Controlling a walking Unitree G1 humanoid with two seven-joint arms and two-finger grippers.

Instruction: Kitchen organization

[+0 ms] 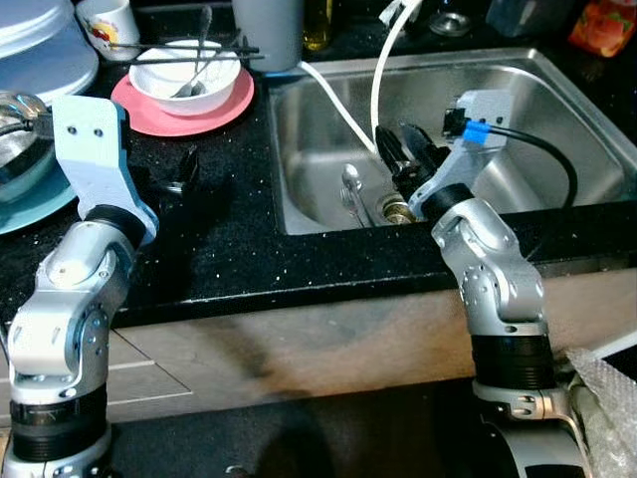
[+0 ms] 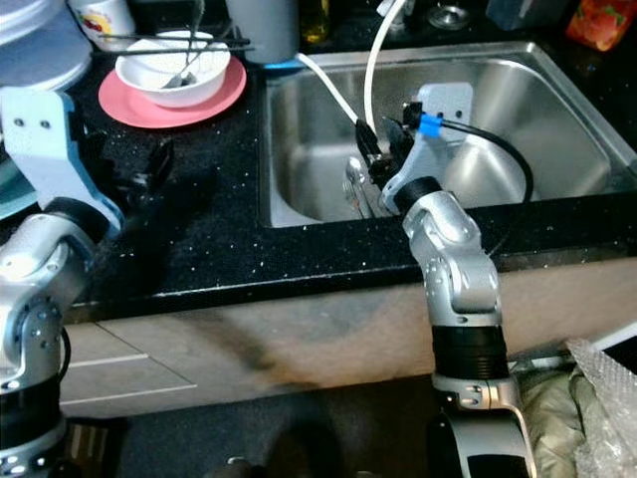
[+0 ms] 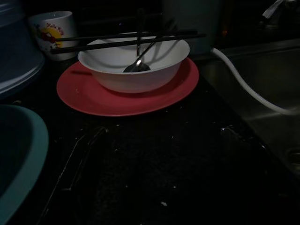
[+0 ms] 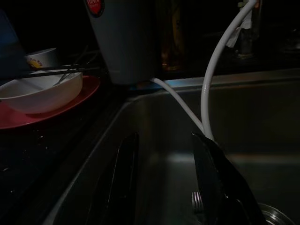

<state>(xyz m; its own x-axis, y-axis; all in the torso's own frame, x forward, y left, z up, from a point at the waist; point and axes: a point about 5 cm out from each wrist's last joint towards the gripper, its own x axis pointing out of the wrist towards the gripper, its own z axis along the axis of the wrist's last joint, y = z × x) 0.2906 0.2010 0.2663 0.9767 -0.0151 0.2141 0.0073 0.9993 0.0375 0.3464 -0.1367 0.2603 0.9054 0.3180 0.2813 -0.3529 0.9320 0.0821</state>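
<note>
Both silver arms are raised with elbows bent, forearms reaching forward. The left gripper hovers low on the robot's left, its pale blue wrist block tilted; how its fingers stand is too dark to tell. The right gripper points forward, about level, its 2 black fingers spread apart with nothing between them

White bowl holding spoon, chopsticks across, on pink plate.

Mug cut by top edge — left gripper shadowed.
</note>
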